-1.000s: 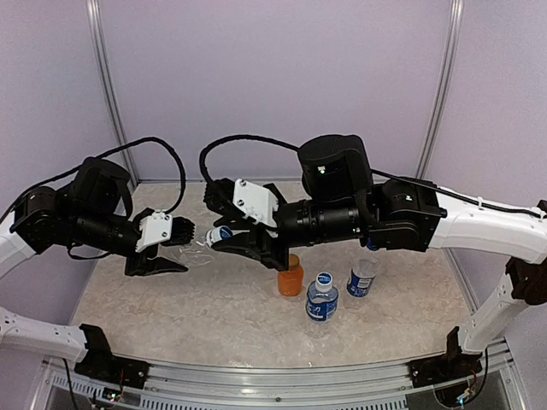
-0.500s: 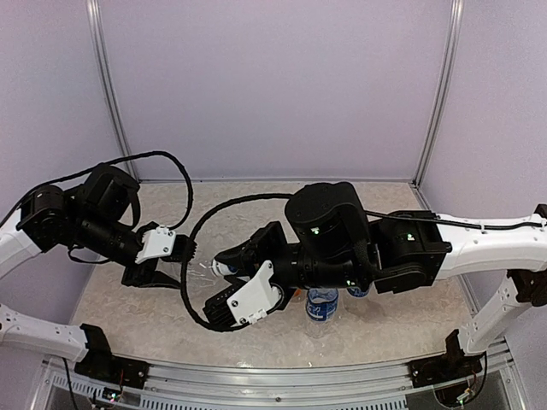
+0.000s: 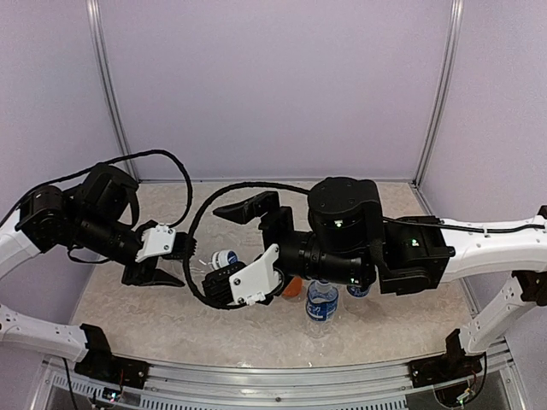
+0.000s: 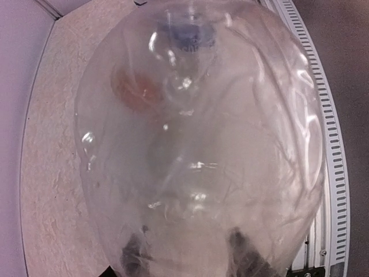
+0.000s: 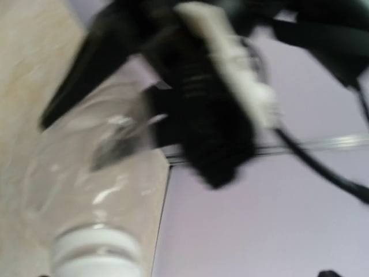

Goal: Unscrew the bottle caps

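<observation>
Left gripper (image 3: 186,265): clenched on the clear bottle (image 3: 203,263), which it holds roughly level above the table (image 3: 137,316), neck pointing toward the right arm. In the left wrist view the bottle fills nearly the whole picture, and both dark fingers (image 4: 134,257) show through its wall at the bottom edge, one on each side.

Cap (image 3: 225,258): white with a blue mark, sitting at the free end of the clear bottle. Through the bottle wall in the left wrist view a labelled bottle beyond shows as a blue blur. Whether the cap is tight or loosened cannot be told.

Right gripper (image 3: 212,252): released, jaws spread wide. One finger stands above and behind the cap, the other below and in front of it, and neither touches it in the top view. The right wrist view is motion-blurred. It shows the bottle's pale neck end close to the lens and the left gripper beyond it.

Orange bottle (image 3: 293,288): upright on the table, mostly hidden under the right arm.

Labelled bottle (image 3: 321,301): upright just right of the orange bottle, white and blue cap on.

Second labelled bottle (image 3: 359,290): further right, largely covered by the arm.
</observation>
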